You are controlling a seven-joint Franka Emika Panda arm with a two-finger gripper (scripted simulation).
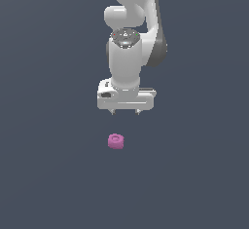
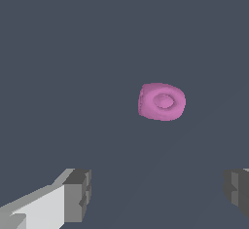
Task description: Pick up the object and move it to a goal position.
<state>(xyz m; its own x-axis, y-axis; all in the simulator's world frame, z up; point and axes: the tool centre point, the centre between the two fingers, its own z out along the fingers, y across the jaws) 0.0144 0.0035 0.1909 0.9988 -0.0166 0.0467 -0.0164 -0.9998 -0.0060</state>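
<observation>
The object (image 1: 116, 141) is a small pink-purple stubby cylinder with a round hollow on top, lying on the dark grey floor. It also shows in the wrist view (image 2: 161, 102). My white gripper (image 1: 125, 111) hangs above it, slightly toward the exterior view's right, with a clear gap between the fingertips and the object. The jaws stand wide apart and hold nothing. In the wrist view the gripper (image 2: 158, 194) shows two grey fingertips (image 2: 78, 195) at the picture's edge, apart from the object.
Only the flat dark grey floor (image 1: 48, 174) surrounds the object. The white arm (image 1: 131, 9) rises behind the gripper to the exterior view's upper edge.
</observation>
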